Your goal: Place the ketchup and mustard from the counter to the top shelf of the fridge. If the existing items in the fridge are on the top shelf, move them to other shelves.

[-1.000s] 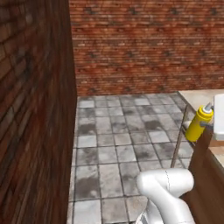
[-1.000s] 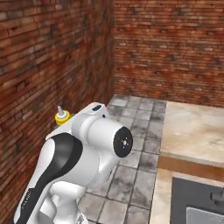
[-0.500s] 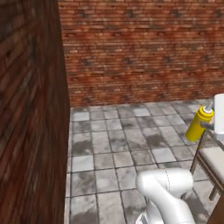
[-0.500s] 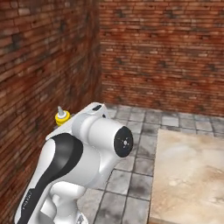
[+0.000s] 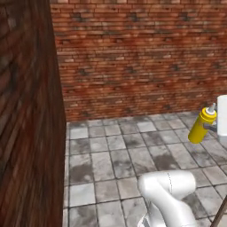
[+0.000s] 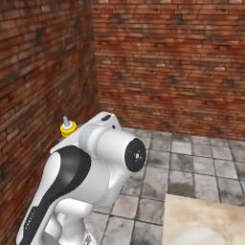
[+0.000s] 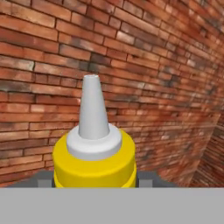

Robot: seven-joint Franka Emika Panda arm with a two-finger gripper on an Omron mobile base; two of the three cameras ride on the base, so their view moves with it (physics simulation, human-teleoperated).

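The mustard (image 7: 93, 153), a yellow squeeze bottle with a pale pointed nozzle, sits between the fingers of my gripper (image 7: 94, 180), which is shut on it. In the left base view the mustard (image 5: 201, 125) hangs tilted above the tiled floor at the right edge, beside my white hand (image 5: 222, 113). The right base view has its yellow cap and nozzle (image 6: 67, 127) peeking out behind my arm's upper joint. A corner of the beige counter (image 6: 206, 222) lies at the lower right. The ketchup, the fridge and its shelves are out of view.
A dark brick wall (image 5: 26, 133) stands close on the left and another brick wall (image 5: 142, 66) closes the far side. Grey floor tiles (image 5: 115, 155) spread between them. A brown chair post (image 5: 220, 216) cuts the lower right corner.
The whole picture has swung: the base has turned, and the counter has slid off to the right. The mustard stays in the gripper in the same place relative to the arm.
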